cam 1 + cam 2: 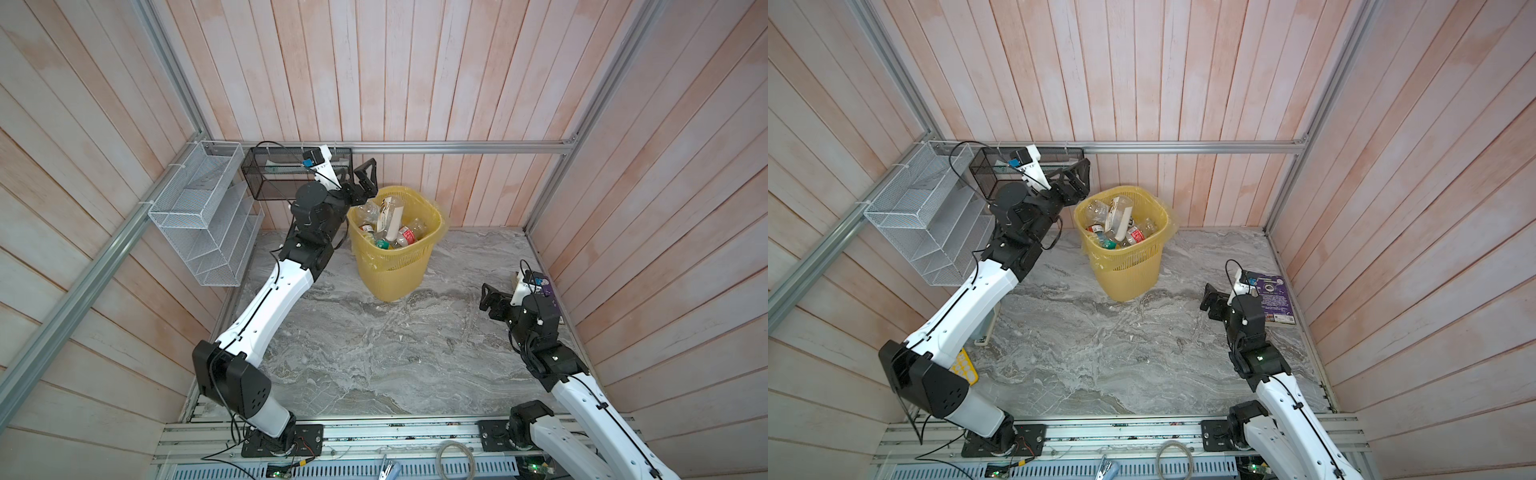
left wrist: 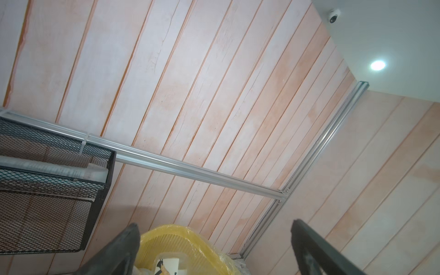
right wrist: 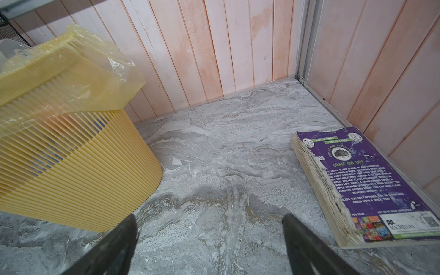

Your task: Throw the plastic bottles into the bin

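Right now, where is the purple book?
The purple book lies flat on the marble surface along the right wall in a top view, just right of the right gripper, with the yellow bin well apart to its left.

Yel. bin (image 1: 395,266), purple book (image 3: 371,181), gry-marbled tabletop (image 1: 374,353)

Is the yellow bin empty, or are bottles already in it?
Not empty. In a top view the bin stands upright, and several bottles, mostly clear with coloured labels, lie piled inside it.
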Robot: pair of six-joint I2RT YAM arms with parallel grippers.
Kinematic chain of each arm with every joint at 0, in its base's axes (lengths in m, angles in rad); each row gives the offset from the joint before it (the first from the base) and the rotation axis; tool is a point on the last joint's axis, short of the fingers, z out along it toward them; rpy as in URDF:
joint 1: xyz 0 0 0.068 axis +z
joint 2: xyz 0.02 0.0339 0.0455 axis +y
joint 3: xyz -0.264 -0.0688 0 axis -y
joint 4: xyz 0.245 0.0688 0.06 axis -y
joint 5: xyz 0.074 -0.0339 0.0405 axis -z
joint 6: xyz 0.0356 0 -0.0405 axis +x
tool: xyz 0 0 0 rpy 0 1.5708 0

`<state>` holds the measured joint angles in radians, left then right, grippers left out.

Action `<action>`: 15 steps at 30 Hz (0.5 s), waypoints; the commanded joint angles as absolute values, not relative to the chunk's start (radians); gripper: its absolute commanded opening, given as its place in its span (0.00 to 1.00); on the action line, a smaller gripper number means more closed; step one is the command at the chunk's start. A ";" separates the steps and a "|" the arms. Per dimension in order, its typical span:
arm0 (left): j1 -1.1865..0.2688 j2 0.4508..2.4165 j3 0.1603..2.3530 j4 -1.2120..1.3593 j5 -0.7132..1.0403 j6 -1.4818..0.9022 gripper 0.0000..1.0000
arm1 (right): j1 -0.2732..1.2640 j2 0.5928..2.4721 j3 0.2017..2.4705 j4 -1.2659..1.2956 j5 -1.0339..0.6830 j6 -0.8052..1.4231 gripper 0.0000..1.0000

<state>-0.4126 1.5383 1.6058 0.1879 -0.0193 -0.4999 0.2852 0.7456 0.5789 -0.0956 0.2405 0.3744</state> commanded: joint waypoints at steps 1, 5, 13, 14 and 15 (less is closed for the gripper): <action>-0.411 1.490 1.511 0.202 -0.063 -0.451 1.00 | 0.280 0.757 0.590 -0.109 0.278 0.362 0.95; -0.399 1.407 1.352 0.153 -0.155 -0.390 1.00 | 0.281 0.774 0.558 -0.071 0.332 0.324 0.95; -0.206 1.182 0.799 0.147 -0.280 -0.388 1.00 | 0.280 0.839 0.424 0.233 0.436 0.134 0.97; -0.181 1.168 0.756 0.137 -0.286 -0.388 1.00 | 0.279 0.857 0.403 0.290 0.441 0.116 0.97; -0.167 1.152 0.708 0.134 -0.320 -0.386 1.00 | 0.279 0.886 0.378 0.358 0.442 0.093 0.97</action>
<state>-0.2047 1.2018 0.7784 0.1501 -0.2420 -0.3996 0.2852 0.8429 0.4240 0.1608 0.3893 0.1894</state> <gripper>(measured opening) 0.998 0.967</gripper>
